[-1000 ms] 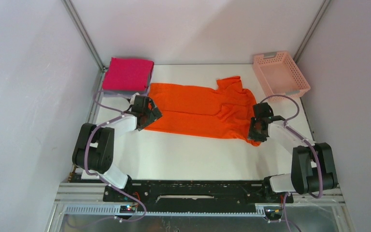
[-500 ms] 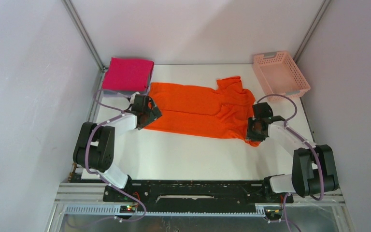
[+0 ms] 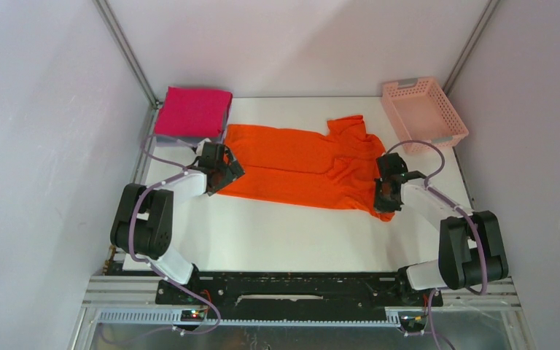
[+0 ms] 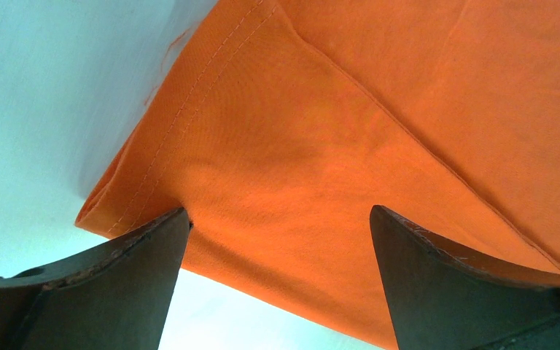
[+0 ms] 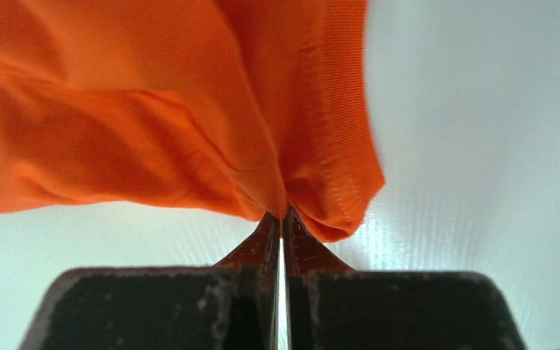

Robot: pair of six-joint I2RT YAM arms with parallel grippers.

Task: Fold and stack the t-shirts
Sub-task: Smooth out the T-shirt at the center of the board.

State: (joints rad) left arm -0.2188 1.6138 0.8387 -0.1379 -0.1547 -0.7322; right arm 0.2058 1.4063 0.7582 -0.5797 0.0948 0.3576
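Observation:
The bright orange t-shirt (image 3: 299, 164) lies spread across the middle of the white table, hem to the left, collar and sleeves to the right. My left gripper (image 3: 221, 175) is open at the near-left hem corner; its dark fingers (image 4: 127, 273) straddle the orange cloth (image 4: 321, 138) without pinching it. My right gripper (image 3: 386, 195) is shut on a pinch of the shirt's near-right sleeve edge (image 5: 328, 168), which bunches up at the gripper (image 5: 283, 215) tips. A folded magenta-pink t-shirt (image 3: 192, 111) rests on a grey one (image 3: 189, 138) at the far left corner.
A pale pink lattice basket (image 3: 423, 111) stands at the far right corner. Bare white tabletop (image 3: 292, 237) stretches between the shirt and the arm bases. Enclosure walls and metal posts close in both sides.
My right gripper has closed its fingers onto the sleeve edge. The left gripper has stayed open in place.

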